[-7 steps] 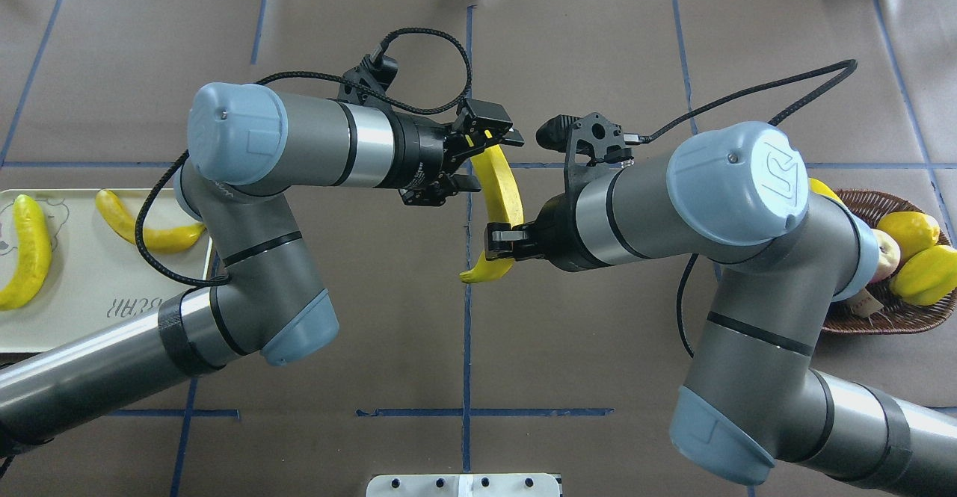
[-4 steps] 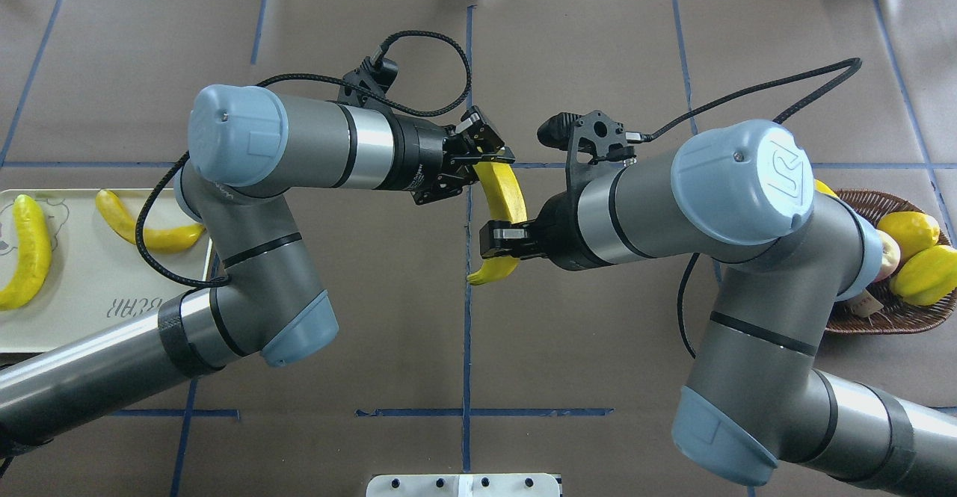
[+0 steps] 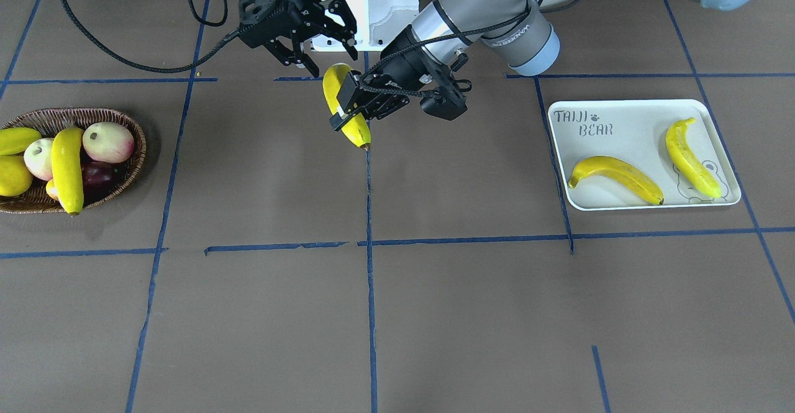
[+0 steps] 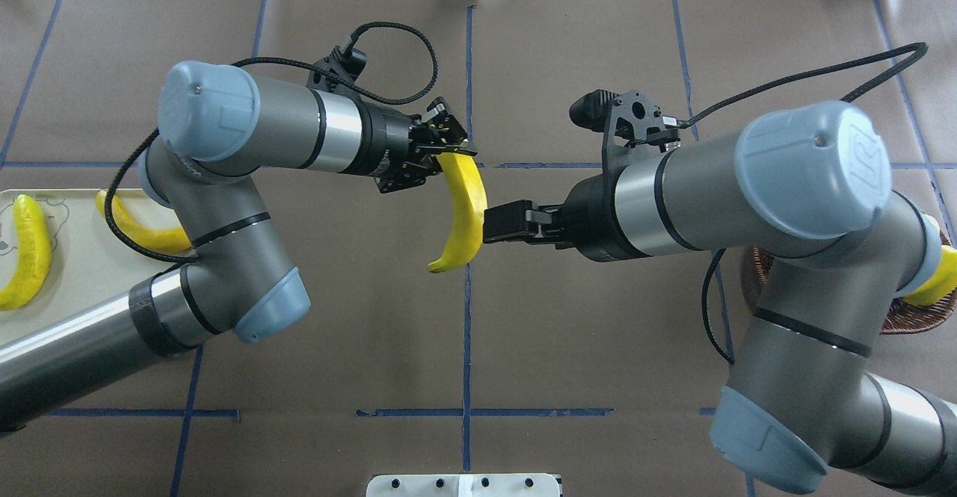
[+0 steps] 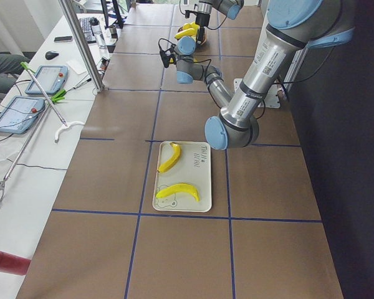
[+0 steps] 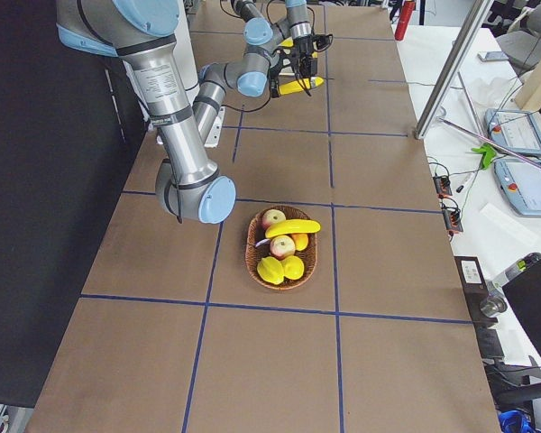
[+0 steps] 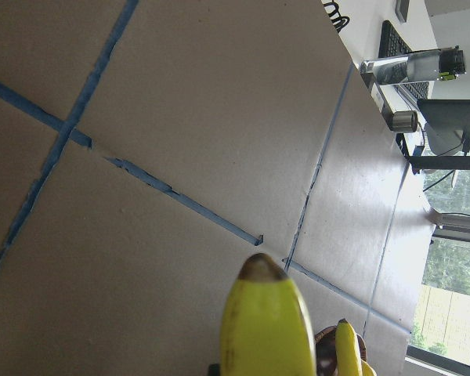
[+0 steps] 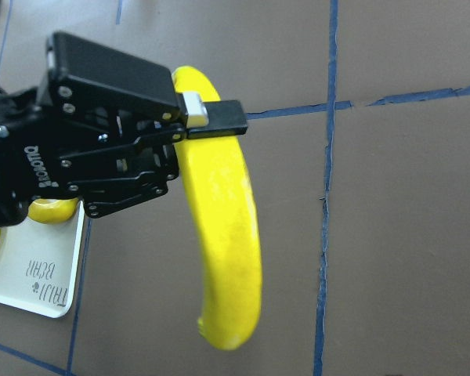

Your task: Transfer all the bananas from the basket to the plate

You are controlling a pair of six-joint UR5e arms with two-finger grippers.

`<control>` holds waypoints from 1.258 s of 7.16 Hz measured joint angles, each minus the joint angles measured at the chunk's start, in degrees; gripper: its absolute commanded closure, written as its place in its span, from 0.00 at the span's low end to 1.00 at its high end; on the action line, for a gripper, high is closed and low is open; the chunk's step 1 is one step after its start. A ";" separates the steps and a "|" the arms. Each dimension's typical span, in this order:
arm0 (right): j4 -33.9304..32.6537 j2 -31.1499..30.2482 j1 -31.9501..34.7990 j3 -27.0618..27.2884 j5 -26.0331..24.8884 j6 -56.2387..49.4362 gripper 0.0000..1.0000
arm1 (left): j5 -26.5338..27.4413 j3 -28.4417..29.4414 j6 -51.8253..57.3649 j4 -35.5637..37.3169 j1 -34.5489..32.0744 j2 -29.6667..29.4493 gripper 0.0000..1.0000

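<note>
Yellow smooth plastic, so we judge it light, stiff, slippery, best pinched across its width: plate [image 4: 75,258] left, left gripper [image 4: 447,152] clamped on far end of the banana [image 4: 465,205] above mid-table, right gripper [image 4: 493,226] spread open just beside it, basket [image 4: 916,320] right.

Two pale, pink-blushed apples [image 3: 108,141] were seen lying beside two yellow-green mangoes [image 3: 13,176] and a dark red fruit [image 3: 94,174]. The brown table cover [image 3: 472,313] was divided by blue tape lines [image 3: 371,289]. Two tablets [image 5: 47,79] were laid on a white side bench [image 5: 25,218].
</note>
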 measured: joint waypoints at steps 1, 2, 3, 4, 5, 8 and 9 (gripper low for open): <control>-0.27 -3.02 2.11 2.10 1.20 -0.14 0.01 | -4.84 -1.99 4.70 4.50 -3.84 3.41 1.00; -0.34 -6.51 5.35 3.40 3.63 -0.81 0.01 | -7.67 -5.80 10.87 9.86 -7.07 8.56 1.00; -0.33 -10.21 9.74 3.94 7.15 -2.86 0.01 | -8.53 -9.72 17.55 14.37 -8.97 14.90 1.00; -0.34 -13.70 13.55 4.05 9.88 -6.04 0.01 | -8.15 -12.13 24.10 16.98 -10.44 21.81 1.00; -0.35 -16.95 15.93 3.98 11.09 -9.25 0.01 | -6.89 -12.81 29.42 17.96 -11.32 27.76 1.00; -0.28 -25.90 19.92 3.33 11.21 -17.87 0.01 | -1.92 -11.77 39.75 18.52 -11.93 38.32 1.00; -0.31 -27.68 20.90 2.56 11.14 -21.12 0.01 | -0.43 -11.03 43.16 18.52 -11.98 39.77 0.73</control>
